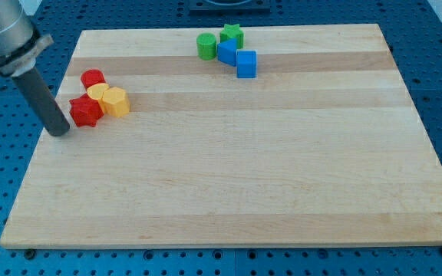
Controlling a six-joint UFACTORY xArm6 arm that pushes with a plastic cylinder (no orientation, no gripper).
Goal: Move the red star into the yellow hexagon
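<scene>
The red star [85, 111] lies near the board's left edge. It touches a yellow block [98, 93] at its upper right, and the yellow hexagon [115, 101] sits just right of that, close to the star. A red round block [93, 78] lies above them. My tip [59, 132] rests on the board just left of and slightly below the red star, a small gap apart.
A green round block [206, 46], a green star [232, 34] and two blue blocks [227, 52] [246, 64] cluster at the view's top centre. The wooden board [229, 192] lies on a blue pegboard; its left edge is close to my tip.
</scene>
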